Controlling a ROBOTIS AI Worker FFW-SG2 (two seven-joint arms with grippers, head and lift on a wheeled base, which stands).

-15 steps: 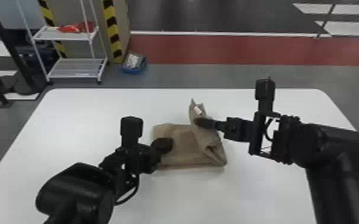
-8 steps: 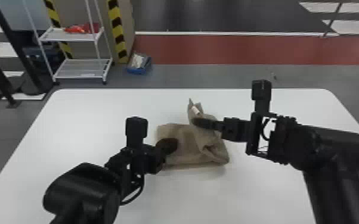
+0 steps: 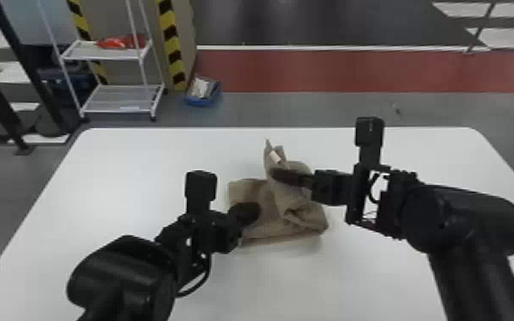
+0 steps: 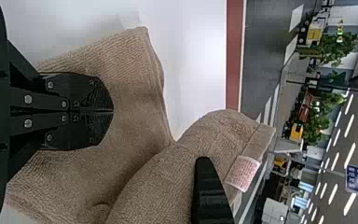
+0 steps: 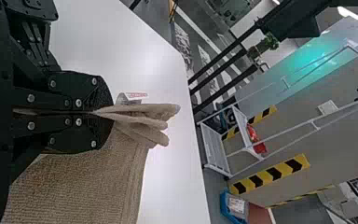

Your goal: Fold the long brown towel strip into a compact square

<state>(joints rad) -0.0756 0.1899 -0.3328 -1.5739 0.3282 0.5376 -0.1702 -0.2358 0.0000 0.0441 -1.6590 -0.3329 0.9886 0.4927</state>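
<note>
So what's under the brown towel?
The flat part of the towel lies on the white table; anything else directly beneath it is covered, so I can't tell.

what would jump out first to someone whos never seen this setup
Probably the brown towel, bunched mid-fold on the white table, with one part raised and pinched in the right gripper's fingers and a pale label near its edge. Next, the black left gripper, its fingers shut over the towel's left part. Beyond the table, the yellow-and-black striped post stands out beside a white shelf rack.
</note>
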